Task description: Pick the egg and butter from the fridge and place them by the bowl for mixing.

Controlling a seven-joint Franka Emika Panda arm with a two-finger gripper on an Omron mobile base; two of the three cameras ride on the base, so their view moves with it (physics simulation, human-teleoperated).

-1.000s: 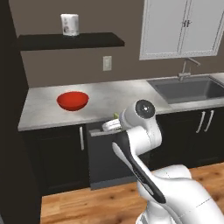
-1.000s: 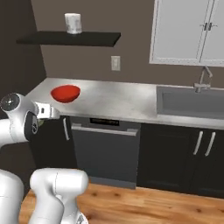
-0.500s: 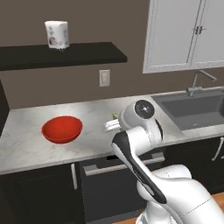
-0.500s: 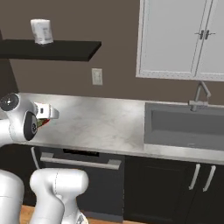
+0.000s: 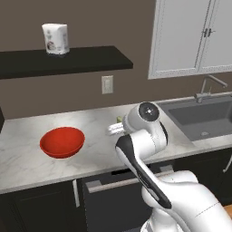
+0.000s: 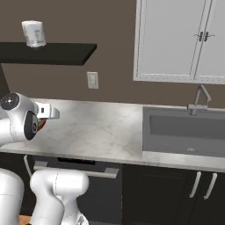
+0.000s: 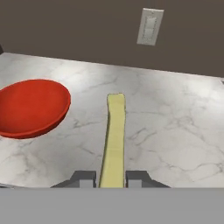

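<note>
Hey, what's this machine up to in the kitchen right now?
The robot arm's gripper is shut on a yellow stick of butter, which it holds out over the grey marble counter. A red bowl sits on that counter just to one side of the butter. The butter has not been set down yet. I see no egg near the bowl, so that part of the job looks undone.

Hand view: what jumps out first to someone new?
The long pale yellow butter stick, clamped between the dark fingertips of the gripper and pointing out over the marbled grey counter. Next, the glossy red round bowl on the counter, off to the stick's left and apart from it.
</note>
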